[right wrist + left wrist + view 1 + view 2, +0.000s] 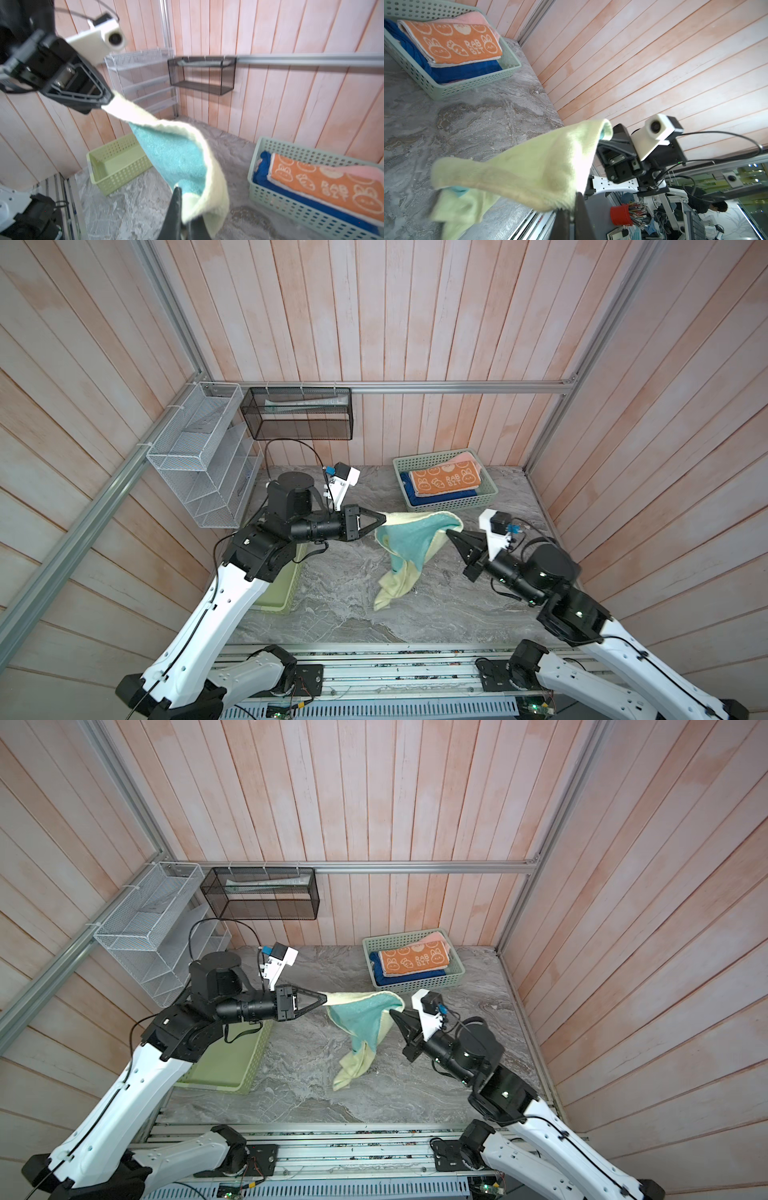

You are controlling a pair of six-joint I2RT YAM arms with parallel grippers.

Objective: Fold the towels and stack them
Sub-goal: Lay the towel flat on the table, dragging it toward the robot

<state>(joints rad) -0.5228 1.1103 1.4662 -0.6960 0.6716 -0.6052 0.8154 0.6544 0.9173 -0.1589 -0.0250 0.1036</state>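
Note:
The teal-and-cream towel (411, 543) (361, 1017) hangs stretched between both grippers above the table's middle, and its lower end droops onto the marble. My left gripper (384, 519) (326, 997) is shut on one cream corner. My right gripper (449, 534) (392, 1013) is shut on the opposite edge, and in the right wrist view the towel (176, 158) runs from its fingers (177, 193) up to the left gripper (106, 99). The orange bunny towel (446, 482) lies folded on the blue towel (409, 493). A pink towel (465, 458) shows behind them.
The folded towels sit in a pale green basket (449, 506) at the back right. A second green basket (278, 597) stands under the left arm. A white wire rack (199, 456) and a black mesh shelf (297, 414) hang on the back-left walls.

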